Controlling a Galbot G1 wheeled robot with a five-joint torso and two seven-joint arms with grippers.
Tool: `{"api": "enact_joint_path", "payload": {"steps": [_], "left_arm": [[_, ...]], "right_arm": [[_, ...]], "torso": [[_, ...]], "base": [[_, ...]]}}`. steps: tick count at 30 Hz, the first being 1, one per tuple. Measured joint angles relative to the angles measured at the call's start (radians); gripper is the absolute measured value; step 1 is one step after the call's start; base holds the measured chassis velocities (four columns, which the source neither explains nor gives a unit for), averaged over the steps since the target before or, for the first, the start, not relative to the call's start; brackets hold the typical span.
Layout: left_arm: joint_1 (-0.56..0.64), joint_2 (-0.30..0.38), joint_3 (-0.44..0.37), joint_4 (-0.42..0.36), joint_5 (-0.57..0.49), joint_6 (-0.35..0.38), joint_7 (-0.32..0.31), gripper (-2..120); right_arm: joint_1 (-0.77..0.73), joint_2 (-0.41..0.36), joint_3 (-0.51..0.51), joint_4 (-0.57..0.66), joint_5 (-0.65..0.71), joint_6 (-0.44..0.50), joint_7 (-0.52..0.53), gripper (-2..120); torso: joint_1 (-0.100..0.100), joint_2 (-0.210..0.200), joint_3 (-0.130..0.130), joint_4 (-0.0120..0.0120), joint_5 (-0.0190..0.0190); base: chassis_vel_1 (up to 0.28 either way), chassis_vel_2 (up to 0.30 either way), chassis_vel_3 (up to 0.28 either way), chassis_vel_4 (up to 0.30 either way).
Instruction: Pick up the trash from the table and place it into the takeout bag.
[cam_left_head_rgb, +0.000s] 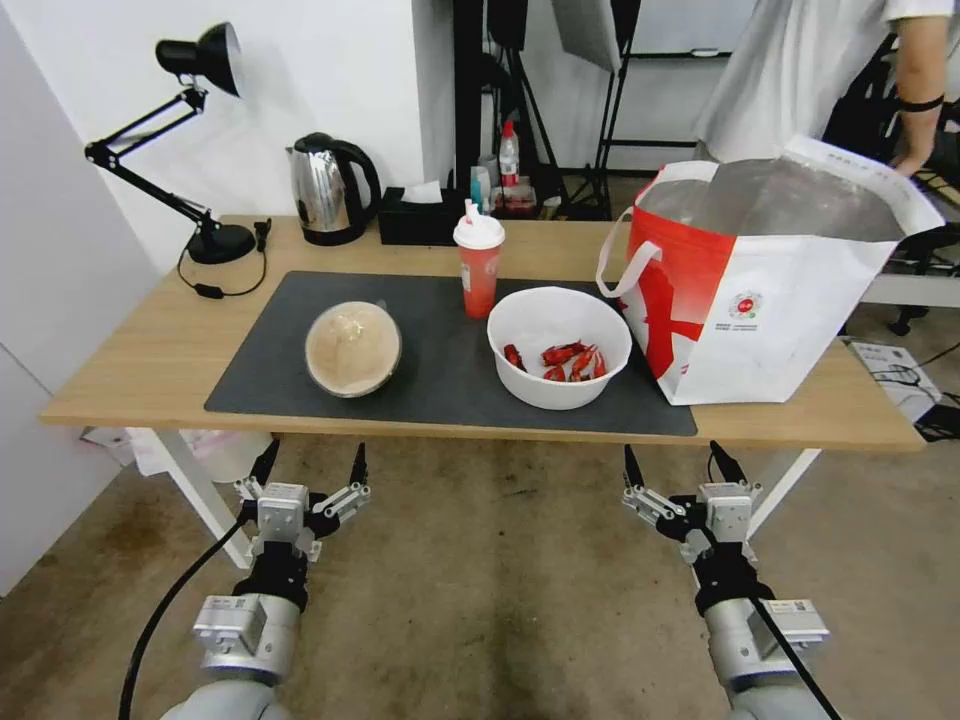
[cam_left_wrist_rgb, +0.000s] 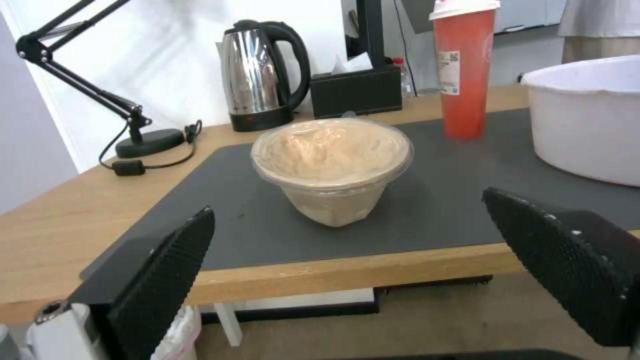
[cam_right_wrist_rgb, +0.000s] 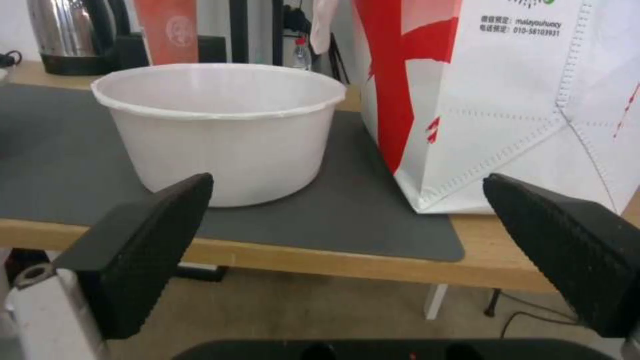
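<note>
Three pieces of trash stand on the table's dark mat (cam_left_head_rgb: 440, 400): a clear-lidded bowl of tan food (cam_left_head_rgb: 353, 348) (cam_left_wrist_rgb: 331, 165), a red drink cup (cam_left_head_rgb: 479, 262) (cam_left_wrist_rgb: 463, 65) with a white lid, and a white plastic bowl (cam_left_head_rgb: 559, 345) (cam_right_wrist_rgb: 219, 130) holding red crayfish shells. At the right end stands the takeout bag (cam_left_head_rgb: 770, 290) (cam_right_wrist_rgb: 507, 95), mouth open, foil lining showing. My left gripper (cam_left_head_rgb: 310, 465) (cam_left_wrist_rgb: 353, 260) is open, in front of the table's front edge before the tan bowl. My right gripper (cam_left_head_rgb: 680, 465) (cam_right_wrist_rgb: 347, 240) is open, in front of the edge before the white bowl and the bag.
A steel kettle (cam_left_head_rgb: 325, 190), a black tissue box (cam_left_head_rgb: 420, 215) and a black desk lamp (cam_left_head_rgb: 200, 140) line the table's back edge (cam_left_head_rgb: 300, 225). A wall closes the left side. A person (cam_left_head_rgb: 850, 70) stands behind the bag. Bare floor lies under my arms.
</note>
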Motion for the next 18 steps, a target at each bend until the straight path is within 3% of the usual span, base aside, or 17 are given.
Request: {"api": "enact_joint_path", "payload": {"steps": [18], "left_arm": [[0.000, 0.000, 0.000, 0.000, 0.000, 0.000, 0.000, 100]], "right_arm": [[0.000, 0.000, 0.000, 0.000, 0.000, 0.000, 0.000, 100]], "torso": [[0.000, 0.000, 0.000, 0.0000, 0.0000]], "base": [[0.000, 0.000, 0.000, 0.000]]}}
